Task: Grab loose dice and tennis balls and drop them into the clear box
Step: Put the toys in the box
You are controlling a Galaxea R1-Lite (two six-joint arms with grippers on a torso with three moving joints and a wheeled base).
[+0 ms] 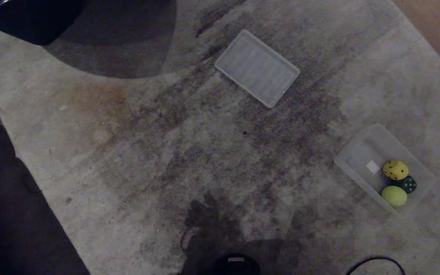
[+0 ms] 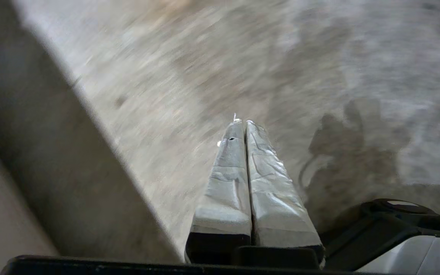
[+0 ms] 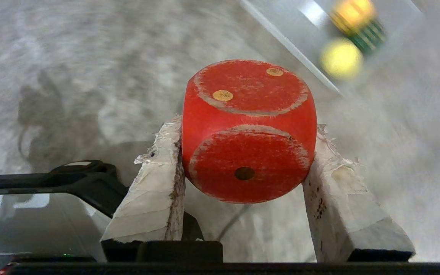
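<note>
Over a stained grey carpet (image 1: 136, 160), the right gripper (image 3: 248, 126) clamps the red die (image 3: 248, 130), which next needs carrying above the clear box (image 1: 357, 151) and releasing; the left gripper (image 2: 243, 124) hangs closed and empty.

Three dice: one yellow (image 1: 395, 170), one dark green (image 1: 409, 184), one red (image 3: 248, 130), one tennis ball (image 1: 394, 195), one clear box (image 1: 357, 152), one white ribbed panel (image 1: 257, 68)

Red die (image 3: 249, 130) between padded fingers (image 3: 155, 183)

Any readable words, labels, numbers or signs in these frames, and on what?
No words, brands or numerals.
Red die, held in the right pincer: faces of two pips and one pip.
Yellow die and green die in the clear box: pips too small to count.
White tag: blank or unreadable.
</note>
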